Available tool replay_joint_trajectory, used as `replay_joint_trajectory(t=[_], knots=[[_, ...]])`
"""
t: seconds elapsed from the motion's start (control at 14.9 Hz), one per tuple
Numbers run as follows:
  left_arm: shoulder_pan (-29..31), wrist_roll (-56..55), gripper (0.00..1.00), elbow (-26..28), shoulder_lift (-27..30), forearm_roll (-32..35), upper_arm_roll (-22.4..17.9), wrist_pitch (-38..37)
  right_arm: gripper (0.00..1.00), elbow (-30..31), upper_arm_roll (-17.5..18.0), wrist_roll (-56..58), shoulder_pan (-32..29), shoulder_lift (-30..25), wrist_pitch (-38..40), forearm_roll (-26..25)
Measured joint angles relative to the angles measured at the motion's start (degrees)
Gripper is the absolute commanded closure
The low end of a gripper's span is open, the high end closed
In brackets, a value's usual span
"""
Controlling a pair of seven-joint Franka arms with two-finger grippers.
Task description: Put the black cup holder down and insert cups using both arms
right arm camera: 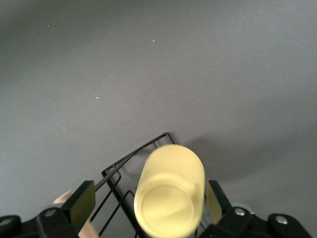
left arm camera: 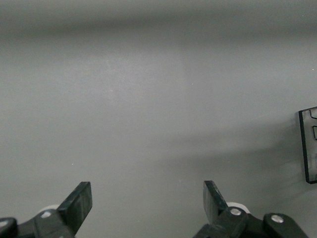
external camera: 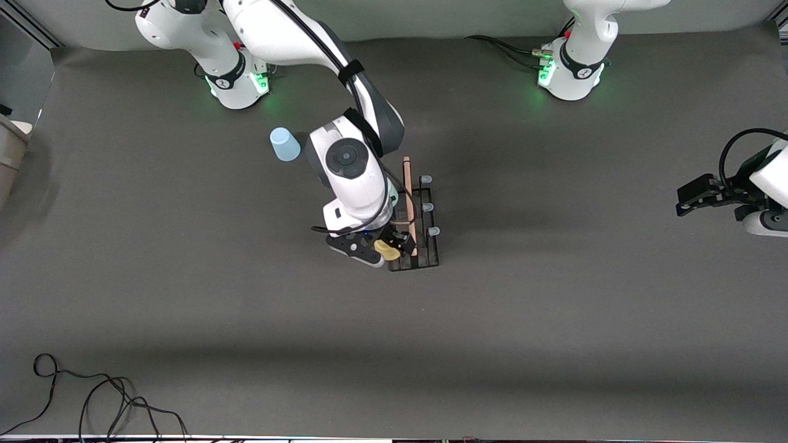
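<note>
The right gripper (external camera: 389,248) hangs low over the corner of the holder (external camera: 427,253) that lies nearest the front camera. The yellow cup (right arm camera: 170,191) sits between its fingers (right arm camera: 81,202), which stand spread wide; the right wrist view shows a gap between that finger and the cup's side, while the other finger is partly hidden by the cup, so contact there cannot be told. The cup appears slightly blurred, bottom up, over the holder's black wire frame. The holder stands near the table's (external camera: 554,307) middle, its wooden rod (external camera: 409,203) running along its length, with three whitish-capped prongs (external camera: 428,207) showing on the side toward the left arm's end; the right arm covers the other side. The blue cup (external camera: 284,144) stands upside down on the table, farther from the front camera than the holder and toward the right arm's base. The left gripper (external camera: 694,198) waits over bare table at the left arm's end, well apart from the holder, fingers (left arm camera: 77,203) fully spread and holding nothing.
</note>
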State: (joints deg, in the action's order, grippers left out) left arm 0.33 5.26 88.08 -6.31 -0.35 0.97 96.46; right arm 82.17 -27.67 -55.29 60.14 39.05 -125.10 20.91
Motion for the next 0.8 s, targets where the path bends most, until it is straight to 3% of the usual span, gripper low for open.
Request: replay_joint_trajectory(t=[0.2,0.47,0.8], knots=[[0.00,-0.02,0.00,0.02,-0.04,0.00,0.00,0.00,0.00,-1.50,-2.00,4.58,-0.89,-8.00,12.63,-2.15],[0.00,-0.03,0.00,0.04,-0.07,0.00,0.01,0.00,0.00,-1.65,-7.40,16.12,-1.60,-19.35,29.93,-3.22],[0.00,-0.03,0.00,0.04,-0.07,0.00,0.01,0.00,0.00,-1.15,-14.47,29.41,-2.09,-28.51,44.43,-7.76]])
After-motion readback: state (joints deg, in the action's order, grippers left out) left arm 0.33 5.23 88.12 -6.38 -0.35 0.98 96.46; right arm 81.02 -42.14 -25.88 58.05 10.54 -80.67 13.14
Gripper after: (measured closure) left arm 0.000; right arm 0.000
